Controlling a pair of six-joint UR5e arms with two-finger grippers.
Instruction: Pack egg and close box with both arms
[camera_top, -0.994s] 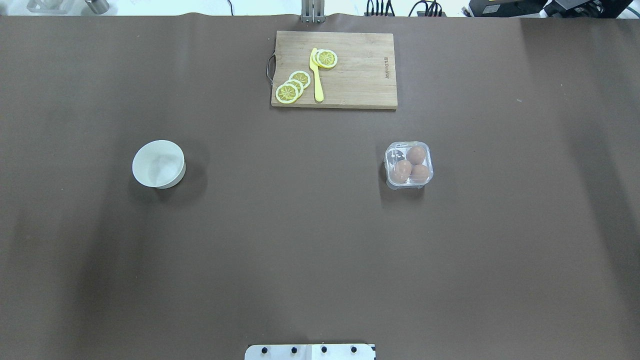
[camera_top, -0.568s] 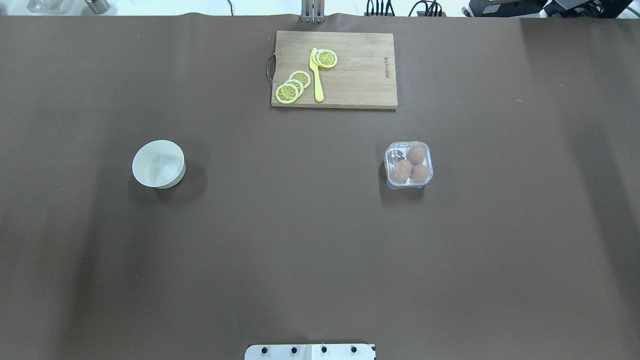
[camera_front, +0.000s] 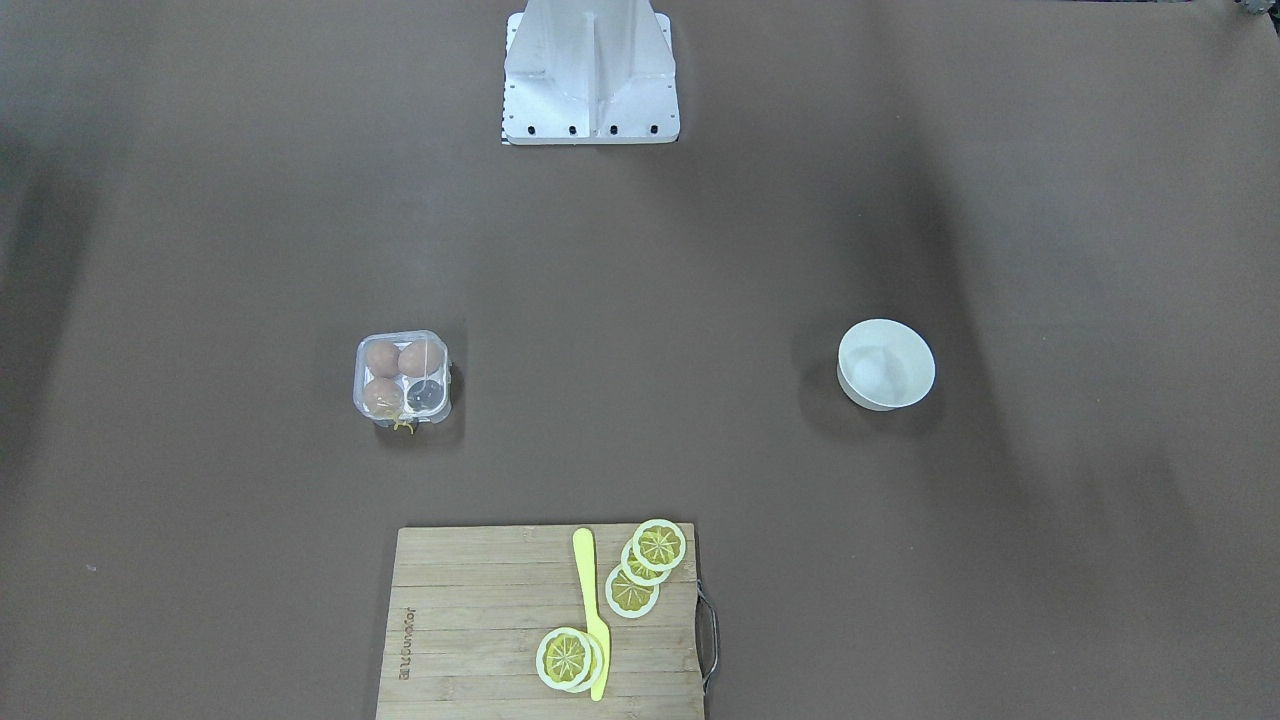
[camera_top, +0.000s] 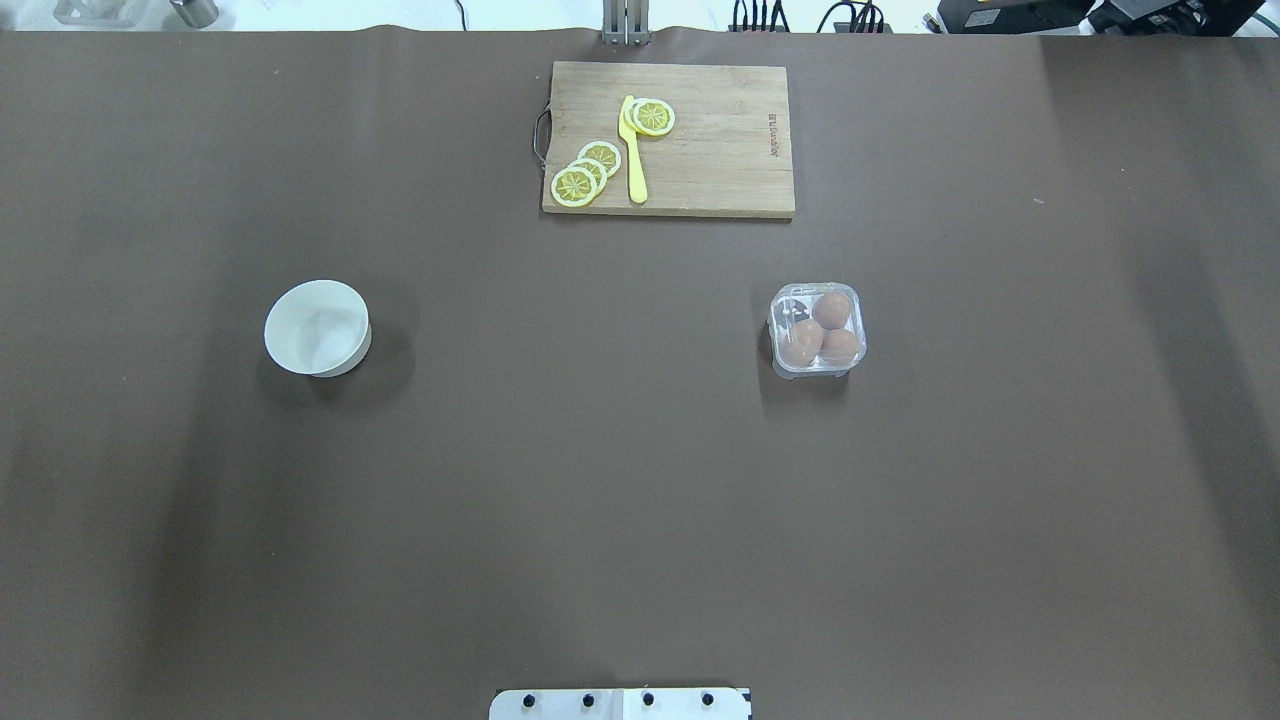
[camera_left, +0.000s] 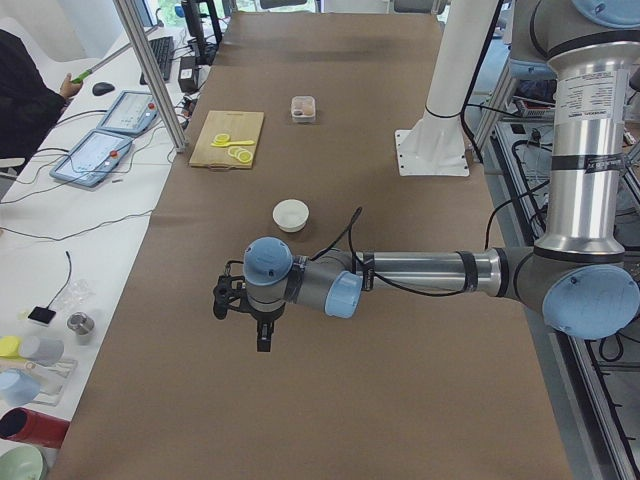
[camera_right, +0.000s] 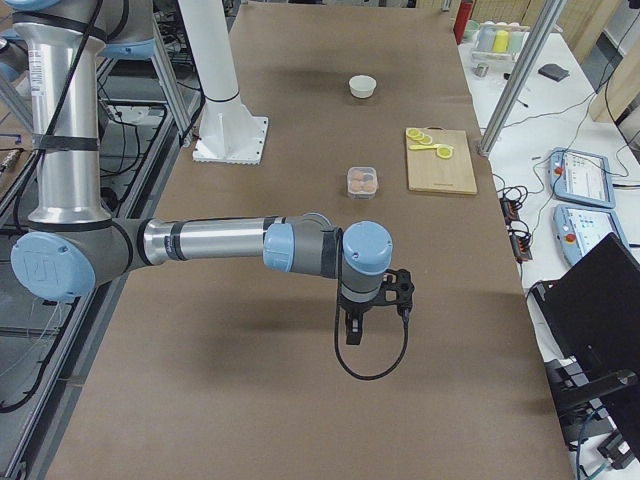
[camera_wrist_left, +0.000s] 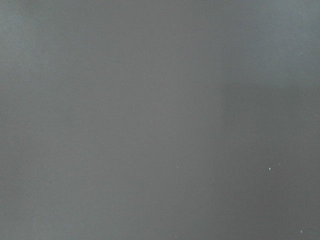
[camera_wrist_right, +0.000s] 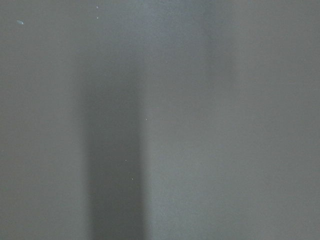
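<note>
The clear box stands right of the table's middle, but left of it in the front-facing view. Three tan-brown eggs lie in it; its far-left cell is empty. Its see-through lid seems to lie over it; I cannot tell if it is latched. A yellow string hangs at its far side. My left gripper hangs over the table's left end and my right gripper over the right end. Both point down, far from the box, and I cannot tell if they are open or shut.
A white bowl stands on the left half; I see no brown egg in it. A wooden cutting board with lemon slices and a yellow knife lies at the far middle. The wrist views show only the brown table cover.
</note>
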